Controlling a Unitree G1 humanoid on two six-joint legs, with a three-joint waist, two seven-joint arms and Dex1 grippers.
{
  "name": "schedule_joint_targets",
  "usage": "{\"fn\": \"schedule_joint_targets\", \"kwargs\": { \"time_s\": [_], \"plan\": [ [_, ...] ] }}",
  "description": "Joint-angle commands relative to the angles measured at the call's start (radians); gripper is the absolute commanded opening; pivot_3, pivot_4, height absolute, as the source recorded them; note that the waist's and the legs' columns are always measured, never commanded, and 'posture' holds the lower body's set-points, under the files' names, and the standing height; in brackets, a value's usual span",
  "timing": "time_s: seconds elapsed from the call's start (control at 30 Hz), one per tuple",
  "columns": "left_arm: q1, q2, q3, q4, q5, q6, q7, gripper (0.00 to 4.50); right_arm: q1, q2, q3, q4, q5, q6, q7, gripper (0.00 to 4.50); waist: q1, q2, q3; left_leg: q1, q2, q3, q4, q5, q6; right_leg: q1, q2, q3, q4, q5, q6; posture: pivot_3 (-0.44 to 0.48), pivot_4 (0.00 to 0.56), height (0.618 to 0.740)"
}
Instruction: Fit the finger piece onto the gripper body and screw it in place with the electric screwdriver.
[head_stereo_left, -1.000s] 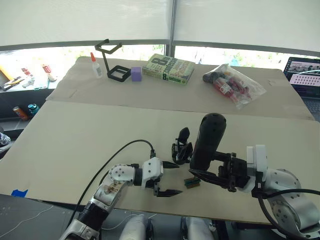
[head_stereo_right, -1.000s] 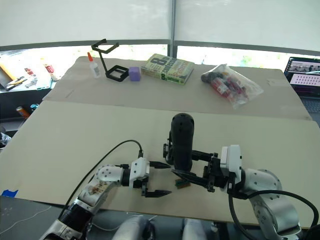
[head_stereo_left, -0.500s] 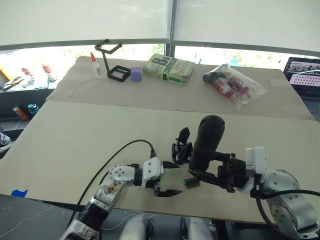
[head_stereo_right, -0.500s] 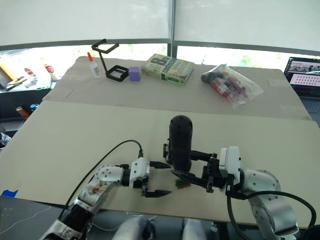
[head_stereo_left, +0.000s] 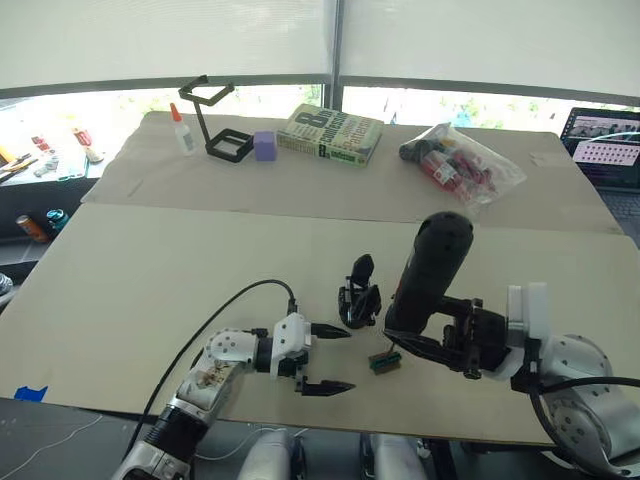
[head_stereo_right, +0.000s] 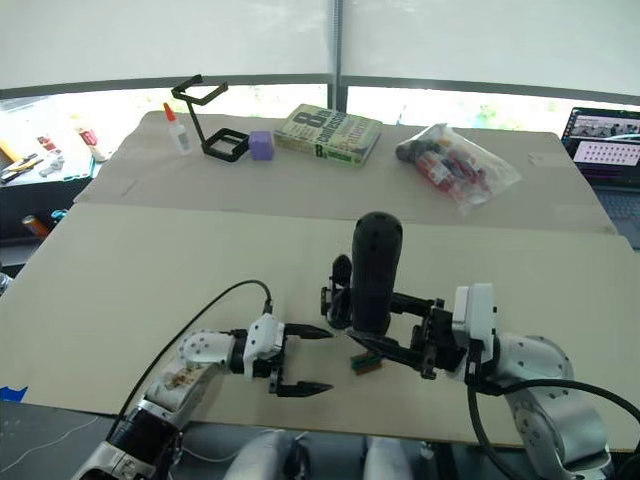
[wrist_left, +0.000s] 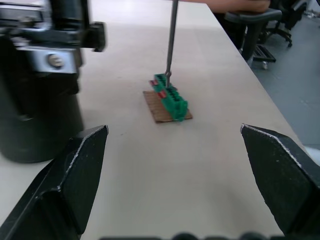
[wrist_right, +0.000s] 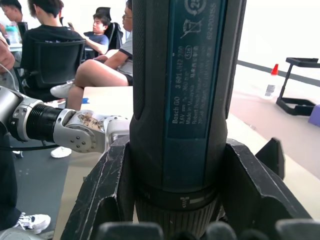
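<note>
My right gripper (head_stereo_left: 418, 336) is shut on the electric screwdriver (head_stereo_left: 430, 275), a thick black cylinder held nearly upright with its top leaning right. Its thin metal bit (wrist_left: 171, 40) points down, and the tip rests on a small green-brown block (head_stereo_left: 384, 361). The gripper body (head_stereo_left: 358, 297), chunky and black with a pointed finger sticking up, stands on the table just left of the screwdriver. My left gripper (head_stereo_left: 350, 359) lies open on the table in front of the body, nothing between its fingers (wrist_left: 75, 175). A loose finger piece is out of view.
Along the far side stand a black wire-frame stand (head_stereo_left: 215, 120), a glue bottle (head_stereo_left: 181, 130), a purple block (head_stereo_left: 264, 146), a book (head_stereo_left: 330, 135) and a plastic bag of items (head_stereo_left: 460, 165). A laptop (head_stereo_left: 600, 150) sits far right. People sit behind in the right wrist view.
The camera has shifted slightly. The screwdriver's top has leaned a little further right while its bit stays at the green-brown block. My left gripper stays open in the same place.
</note>
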Motion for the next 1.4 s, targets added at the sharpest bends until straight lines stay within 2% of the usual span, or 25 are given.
{"fn": "schedule_joint_targets", "kwargs": {
  "time_s": [0.03, 0.2, 0.33, 0.5, 0.77, 1.0, 1.17, 1.27, 1.4],
  "plan": [
    [0.023, 0.030, 0.031, -0.004, -0.046, -0.045, -0.065, 4.49, -0.047, -0.017, -0.054, -0.077, 0.083, 0.028, -0.041, 1.93, -0.007, 0.000, 0.000, 0.000, 0.000, 0.000, 0.000, 0.000, 0.000, 0.000, 0.000, 0.000, 0.000, 0.000, 0.000, 0.000, 0.150, 0.740],
    [0.018, 0.040, 0.094, -0.070, -0.120, -0.022, -0.069, 4.49, -0.090, -0.067, -0.126, -0.093, 0.154, 0.071, -0.072, 1.93, -0.004, -0.001, 0.001, -0.001, 0.000, 0.000, 0.000, -0.001, 0.002, 0.000, 0.000, 0.000, -0.001, 0.000, 0.000, 0.000, 0.150, 0.740],
    [0.015, 0.033, 0.134, -0.114, -0.156, 0.003, -0.042, 4.49, -0.165, -0.098, -0.206, -0.095, 0.304, 0.149, -0.192, 1.93, -0.006, -0.001, 0.001, -0.002, 0.000, 0.000, 0.000, 0.000, 0.001, -0.001, -0.001, 0.000, -0.001, 0.000, 0.000, 0.000, 0.150, 0.740],
    [0.003, 0.024, 0.145, -0.184, -0.206, 0.065, -0.022, 4.49, -0.245, -0.179, -0.262, -0.054, 0.373, 0.200, -0.173, 1.93, -0.006, -0.001, 0.001, -0.003, 0.000, 0.000, 0.000, 0.000, 0.001, 0.000, 0.000, -0.001, -0.003, 0.000, 0.000, 0.000, 0.150, 0.740],
    [-0.043, -0.003, 0.192, -0.278, -0.324, 0.221, 0.064, 4.49, -0.401, -0.215, -0.256, -0.007, 0.432, 0.254, -0.200, 1.93, -0.007, -0.002, 0.001, -0.003, 0.000, 0.000, 0.000, 0.000, 0.001, 0.001, 0.001, -0.001, -0.003, 0.001, 0.001, 0.000, 0.150, 0.740],
    [-0.047, 0.003, 0.243, -0.333, -0.358, 0.269, 0.112, 4.49, -0.550, -0.198, -0.220, 0.032, 0.478, 0.303, -0.254, 1.93, -0.008, -0.002, 0.001, -0.003, -0.001, 0.000, 0.000, 0.000, 0.000, 0.001, 0.002, -0.001, -0.003, 0.001, 0.001, 0.000, 0.150, 0.740],
    [-0.025, 0.031, 0.289, -0.336, -0.345, 0.272, 0.141, 4.49, -0.658, -0.157, -0.154, 0.059, 0.535, 0.355, -0.302, 1.93, -0.009, -0.002, 0.001, -0.003, -0.001, 0.001, 0.000, 0.001, -0.001, 0.001, 0.002, -0.001, -0.003, 0.001, 0.001, 0.000, 0.150, 0.740],
    [0.026, 0.043, 0.312, -0.285, -0.251, 0.147, 0.148, 4.49, -0.682, -0.116, -0.108, 0.056, 0.524, 0.362, -0.285, 1.93, -0.009, -0.002, 0.001, -0.002, 0.000, 0.001, 0.000, 0.001, -0.001, 0.001, 0.002, -0.001, -0.002, 0.001, 0.001, 0.000, 0.150, 0.740],
    [0.083, 0.067, 0.276, -0.229, -0.138, 0.070, 0.148, 4.49, -0.697, -0.074, -0.070, 0.048, 0.507, 0.364, -0.279, 1.93, -0.008, -0.002, 0.001, -0.003, -0.001, 0.002, 0.000, 0.001, -0.001, 0.000, 0.002, -0.001, -0.003, 0.001, 0.001, 0.000, 0.150, 0.740]
  ]
}}
